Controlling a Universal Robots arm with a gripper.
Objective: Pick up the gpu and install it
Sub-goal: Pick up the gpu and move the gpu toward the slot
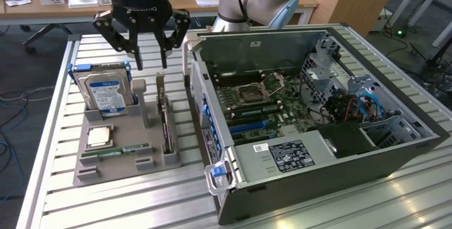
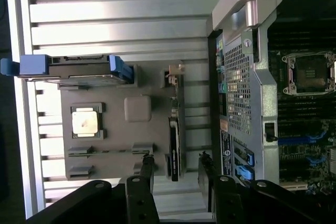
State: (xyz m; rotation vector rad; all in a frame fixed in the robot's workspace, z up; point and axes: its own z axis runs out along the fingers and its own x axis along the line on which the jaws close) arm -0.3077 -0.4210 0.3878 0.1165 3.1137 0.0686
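Grey holder tray (image 1: 116, 163) keeps gpu (image 1: 164, 120) upright on edge for top grasp; gripper (image 1: 150, 64) hangs above, jaws spread wide, empty, flanking card's line

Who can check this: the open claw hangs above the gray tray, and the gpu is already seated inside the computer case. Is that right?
Not quite. The gpu is not in the computer case; it stands on edge in the gray tray, as the exterior view shows. The open claw does hang above that tray.
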